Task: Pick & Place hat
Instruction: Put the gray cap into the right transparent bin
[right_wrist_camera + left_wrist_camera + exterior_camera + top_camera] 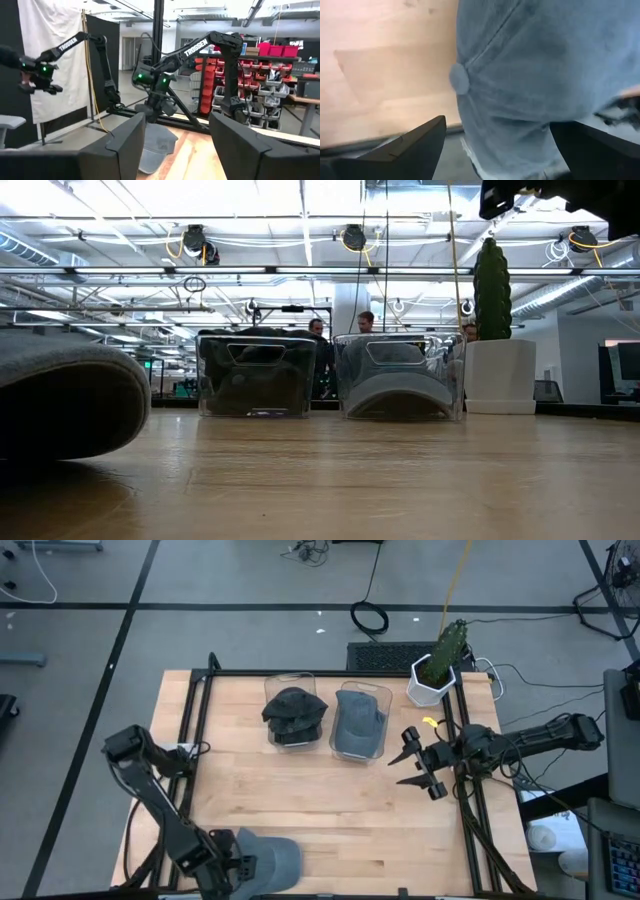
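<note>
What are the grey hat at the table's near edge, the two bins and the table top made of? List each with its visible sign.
Grey hat: soft woven cloth, matte; seams meet at a fabric button in the left wrist view.
Two bins: clear, glossy, probably plastic; the hats inside show through.
Table top: light wood, smooth; plank lines and grain show.

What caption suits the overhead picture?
Left gripper open over a grey cap; two bins hold hats.

The high camera looks straight down on the whole table [330, 810]; the low one sits at tabletop level, facing the two clear bins [257, 375] and the room beyond. Each wrist camera looks past its own fingers, both catching the grey cap [540, 75].
</note>
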### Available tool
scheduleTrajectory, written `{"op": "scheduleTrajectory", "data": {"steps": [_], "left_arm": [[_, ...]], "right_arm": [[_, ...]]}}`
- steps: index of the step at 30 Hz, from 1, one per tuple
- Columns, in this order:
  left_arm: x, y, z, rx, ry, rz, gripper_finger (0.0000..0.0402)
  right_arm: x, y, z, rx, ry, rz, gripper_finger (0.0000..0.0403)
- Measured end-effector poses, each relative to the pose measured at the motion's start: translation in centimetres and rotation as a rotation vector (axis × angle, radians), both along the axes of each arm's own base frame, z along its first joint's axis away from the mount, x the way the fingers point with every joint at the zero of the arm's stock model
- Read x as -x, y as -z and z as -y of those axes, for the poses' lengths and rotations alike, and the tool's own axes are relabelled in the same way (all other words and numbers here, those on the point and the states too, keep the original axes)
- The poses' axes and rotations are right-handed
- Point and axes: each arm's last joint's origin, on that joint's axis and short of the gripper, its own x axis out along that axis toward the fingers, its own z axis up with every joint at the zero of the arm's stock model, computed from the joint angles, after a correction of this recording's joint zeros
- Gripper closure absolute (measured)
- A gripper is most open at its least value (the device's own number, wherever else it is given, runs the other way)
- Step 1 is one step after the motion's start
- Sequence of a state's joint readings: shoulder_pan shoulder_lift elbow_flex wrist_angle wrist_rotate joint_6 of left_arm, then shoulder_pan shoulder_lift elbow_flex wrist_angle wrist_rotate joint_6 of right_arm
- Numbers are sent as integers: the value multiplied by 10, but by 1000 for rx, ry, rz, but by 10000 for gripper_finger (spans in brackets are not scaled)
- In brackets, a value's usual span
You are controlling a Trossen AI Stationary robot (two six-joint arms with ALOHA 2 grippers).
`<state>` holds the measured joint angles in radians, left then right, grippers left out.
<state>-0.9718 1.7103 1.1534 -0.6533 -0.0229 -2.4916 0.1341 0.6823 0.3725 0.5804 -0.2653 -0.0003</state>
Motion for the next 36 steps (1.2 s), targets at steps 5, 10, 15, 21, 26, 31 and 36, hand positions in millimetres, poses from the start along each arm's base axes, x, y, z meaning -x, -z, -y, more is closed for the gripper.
{"op": "scheduleTrajectory", "data": {"steps": [5, 10, 15, 21, 26, 31, 36], "left_arm": [[-10, 13, 4, -24, -34, 47, 37], [-32, 9, 1, -109, -80, 332, 37], [-48, 3, -8, -232, -69, 505, 37], [-68, -1, -23, -396, -20, 617, 37], [-95, -13, -30, -448, 165, 771, 37], [-108, -27, -38, -363, 359, 840, 37], [-103, -16, -60, -355, 291, 612, 37]], "right_arm": [[0, 0, 0, -27, -4, -11, 193], [0, 0, 0, -31, -5, -14, 193], [0, 0, 0, -31, -5, -17, 193], [-1, 1, 0, -30, -4, -19, 193], [-1, 1, 0, -30, -4, -20, 193], [-1, 2, 0, -36, -5, -29, 193], [-1, 2, 0, -35, -5, -33, 193]]}}
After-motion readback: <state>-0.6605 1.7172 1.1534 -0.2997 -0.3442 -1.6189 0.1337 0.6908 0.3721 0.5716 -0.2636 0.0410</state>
